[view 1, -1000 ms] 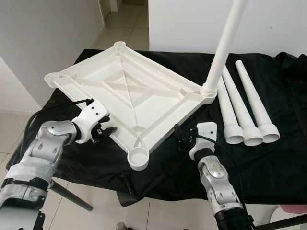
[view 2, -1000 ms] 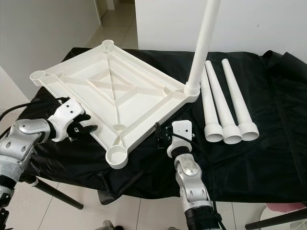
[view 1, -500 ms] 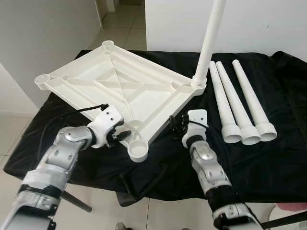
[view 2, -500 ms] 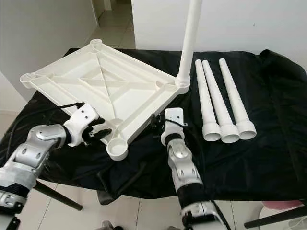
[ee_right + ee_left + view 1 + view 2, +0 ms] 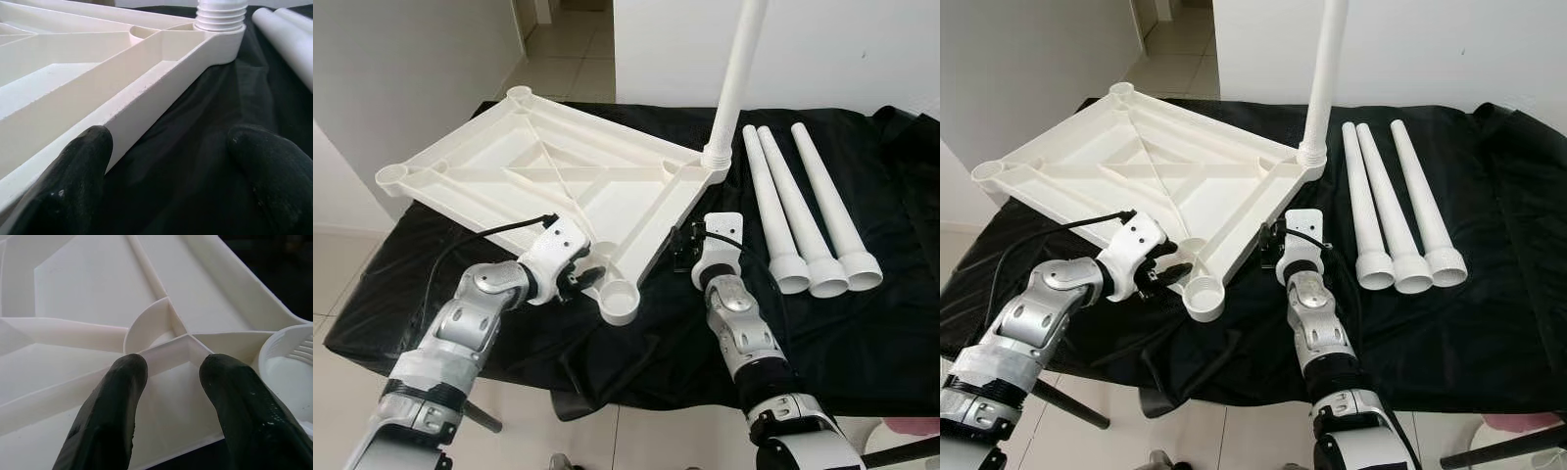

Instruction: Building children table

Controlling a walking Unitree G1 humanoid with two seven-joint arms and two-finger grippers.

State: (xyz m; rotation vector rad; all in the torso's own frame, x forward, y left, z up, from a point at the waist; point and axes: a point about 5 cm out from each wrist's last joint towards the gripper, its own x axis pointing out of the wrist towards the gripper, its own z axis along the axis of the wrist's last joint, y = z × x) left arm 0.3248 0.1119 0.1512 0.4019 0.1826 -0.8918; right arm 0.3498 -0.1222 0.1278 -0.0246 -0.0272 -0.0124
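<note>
So we've got the white tabletop (image 5: 548, 176) lying upside down, ribs up, on a black cloth (image 5: 862, 333) over the work surface, turned at an angle so one corner socket (image 5: 619, 302) points at us. One leg (image 5: 736, 78) is already standing upright in the far right corner socket. Three spare legs (image 5: 803, 211) lie side by side on the cloth to the right, wide ends toward us, close beside the tabletop. Tiled floor (image 5: 558, 44) and white walls behind.

Our left gripper (image 5: 1167, 275) sits at the near edge just beside the near socket. In the left wrist view its fingers (image 5: 105, 421) are spread a moderate way over the ribbed underside, a rib junction between the tips, nothing pinched. Our right gripper (image 5: 682, 250) is just beside the tabletop's right edge; in its wrist view the fingers (image 5: 68, 181) are wide apart, one against the side wall of the rim, the other over bare cloth, holding nothing.

No brand marks or writing we can read anywhere
</note>
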